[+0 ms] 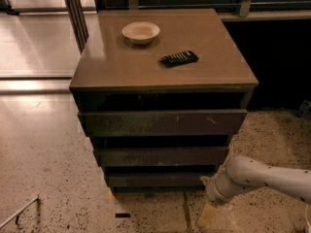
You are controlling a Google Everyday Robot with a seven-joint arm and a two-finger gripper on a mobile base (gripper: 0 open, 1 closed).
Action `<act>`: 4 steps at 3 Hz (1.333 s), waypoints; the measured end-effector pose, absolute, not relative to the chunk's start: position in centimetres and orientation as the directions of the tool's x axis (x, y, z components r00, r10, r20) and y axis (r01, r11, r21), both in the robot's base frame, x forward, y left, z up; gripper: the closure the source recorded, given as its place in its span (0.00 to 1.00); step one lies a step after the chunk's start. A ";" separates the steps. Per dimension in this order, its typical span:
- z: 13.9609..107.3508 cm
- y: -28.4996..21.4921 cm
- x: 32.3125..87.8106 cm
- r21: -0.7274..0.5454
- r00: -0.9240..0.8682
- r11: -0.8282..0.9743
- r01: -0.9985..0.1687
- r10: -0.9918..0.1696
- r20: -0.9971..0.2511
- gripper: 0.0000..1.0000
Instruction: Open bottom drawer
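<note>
One claw [206, 210] sits low, just right of the bottom drawer [155, 180]. It's open and not holding anything.

White arm [265, 176] low from the right, pincer [206, 215] angled downward

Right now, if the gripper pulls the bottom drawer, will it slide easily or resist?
The bottom drawer looks rigid, so it should probably move as one stiff piece. Its front is flat with no handle, so a grip may slip; hooking an edge seems safer. The gripper is low by its right end, near the floor.
</note>
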State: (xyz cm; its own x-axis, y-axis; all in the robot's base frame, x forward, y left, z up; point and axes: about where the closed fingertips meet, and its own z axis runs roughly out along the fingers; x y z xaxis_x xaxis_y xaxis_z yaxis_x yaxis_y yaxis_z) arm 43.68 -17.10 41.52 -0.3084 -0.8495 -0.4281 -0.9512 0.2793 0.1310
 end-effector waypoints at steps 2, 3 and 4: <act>37.4 -17.2 42.7 0.131 -0.280 0.248 -0.960 -0.858 -0.431 0.00; 33.6 -18.1 44.0 0.019 -0.189 0.203 -0.979 -0.870 -0.454 0.00; 29.9 -18.2 45.8 -0.079 -0.106 0.170 -0.982 -0.851 -0.515 0.00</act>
